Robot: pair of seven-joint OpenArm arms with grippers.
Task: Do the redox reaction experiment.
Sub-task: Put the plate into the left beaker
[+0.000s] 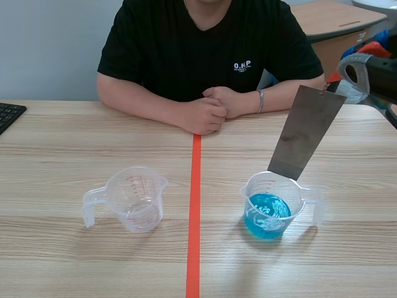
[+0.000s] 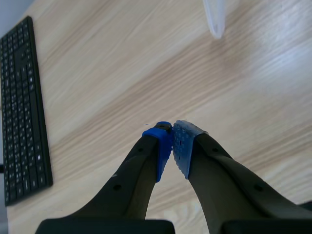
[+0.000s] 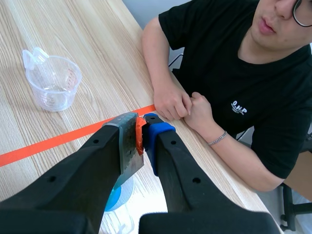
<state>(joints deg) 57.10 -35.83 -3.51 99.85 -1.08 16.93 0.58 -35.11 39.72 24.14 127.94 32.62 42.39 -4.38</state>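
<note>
Scene view: blue cup [image 1: 273, 214] sits near on the surface [image 1: 62, 261], right of the tape [image 1: 195, 217], with blue liquid in the bottom. The empty cup [image 1: 133, 198] is left of the tape, well apart from it. The plate [image 1: 306, 133], grey metal, hangs tilted from the right arm [image 1: 372, 71]. Its low end is at the blue cup's far rim and looks not yet in the liquid. A person's clasped hands [image 1: 211, 108] rest at the far edge, and a keyboard [image 1: 9, 115] is at far left. Both cups have red scale marks, too small to read. The shirt logo [image 1: 242, 65] reads roughly "O.HP".

Left wrist view: left jaws are closed, pads [image 2: 163, 146] meeting with nothing between them, over bare surface. The keyboard [image 2: 24, 107] lies beside them, and a bit of the empty cup [image 2: 214, 17] shows ahead.

Right wrist view: right jaws are clamped on an orange piece at the plate's [image 3: 129, 146] top end. The blue cup [image 3: 114, 197] is under the jaws and the empty cup [image 3: 53, 83] is ahead, past the tape. The logo [image 3: 239, 107] is legible here too, same letters, with smaller print under it that is unreadable.

Step, as I judge it: dip the plate into the blue liquid. Centre the low end over the cup mouth first, then lower it straight. The cup looks light, so a corner catching the rim could tip it. Keeping the grip high should keep the jaws dry.
</note>
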